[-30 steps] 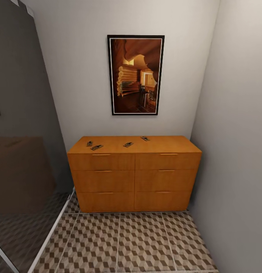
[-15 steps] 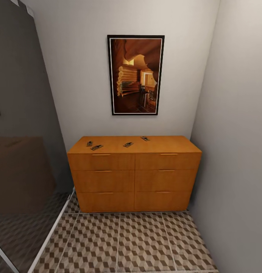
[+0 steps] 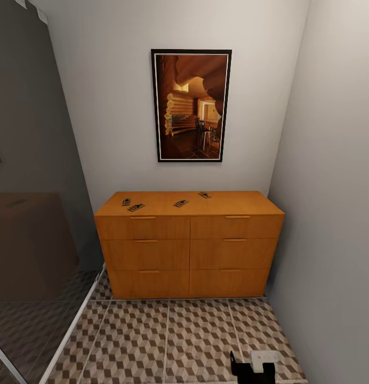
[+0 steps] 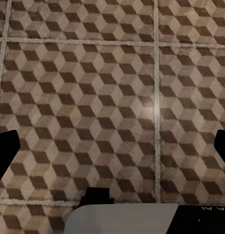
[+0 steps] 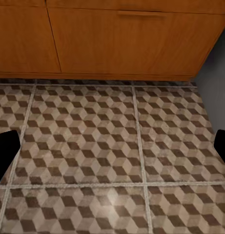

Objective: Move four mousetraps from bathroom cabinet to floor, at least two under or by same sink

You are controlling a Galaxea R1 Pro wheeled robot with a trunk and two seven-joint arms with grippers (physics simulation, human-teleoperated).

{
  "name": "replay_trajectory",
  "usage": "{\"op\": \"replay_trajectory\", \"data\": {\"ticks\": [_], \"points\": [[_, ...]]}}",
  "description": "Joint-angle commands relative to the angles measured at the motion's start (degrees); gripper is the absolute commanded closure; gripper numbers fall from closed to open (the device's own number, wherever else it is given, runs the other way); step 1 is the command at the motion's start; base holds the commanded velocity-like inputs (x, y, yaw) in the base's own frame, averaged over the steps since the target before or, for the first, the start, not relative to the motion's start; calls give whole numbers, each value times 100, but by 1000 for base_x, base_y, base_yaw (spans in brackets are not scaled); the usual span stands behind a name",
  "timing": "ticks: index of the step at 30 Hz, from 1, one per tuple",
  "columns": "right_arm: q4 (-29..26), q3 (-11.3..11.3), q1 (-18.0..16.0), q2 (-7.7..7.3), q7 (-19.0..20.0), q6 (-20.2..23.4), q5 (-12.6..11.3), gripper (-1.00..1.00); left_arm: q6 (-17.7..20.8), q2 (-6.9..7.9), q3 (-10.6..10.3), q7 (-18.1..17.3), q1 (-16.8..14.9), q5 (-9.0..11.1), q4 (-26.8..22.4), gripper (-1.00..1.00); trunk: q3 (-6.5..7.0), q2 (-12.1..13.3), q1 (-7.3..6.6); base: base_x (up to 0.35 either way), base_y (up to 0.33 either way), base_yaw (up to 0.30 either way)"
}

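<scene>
Head view shows the cabinet (image 3: 189, 242) against the wall with 4 mousetraps (image 3: 180, 203) lying apart on its flat top. My right gripper (image 3: 253, 368) sits low over the bathroom floor (image 3: 168, 341), fingers spread wide in the right wrist view. My left gripper (image 4: 112, 151) also hangs spread over tiles.

Framed picture (image 3: 191, 105) hangs on pale wall (image 3: 115, 106).
</scene>
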Motion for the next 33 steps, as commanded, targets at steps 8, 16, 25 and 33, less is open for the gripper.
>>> {"op": "replay_trajectory", "data": {"ticks": [8,16,25,33], "points": [[-1269,5,-4,-7,-39,888,77,-100,-5,-5,5,7,2,9,2,-100,-5,-3,0,0,0,0],[-2340,5,-11,-3,-81,1754,82,-100,-4,-5,5,7,4,6,3,-100,-5,-3,0,0,0,0],[-2921,5,-406,2,-364,2451,102,-100,-3,-5,5,7,6,6,6,-100,-5,-3,0,0,0,0],[-3012,5,-1366,9,-467,3425,95,-100,-1,-5,5,7,6,6,6,-100,-5,-3,0,0,0,0]]}}
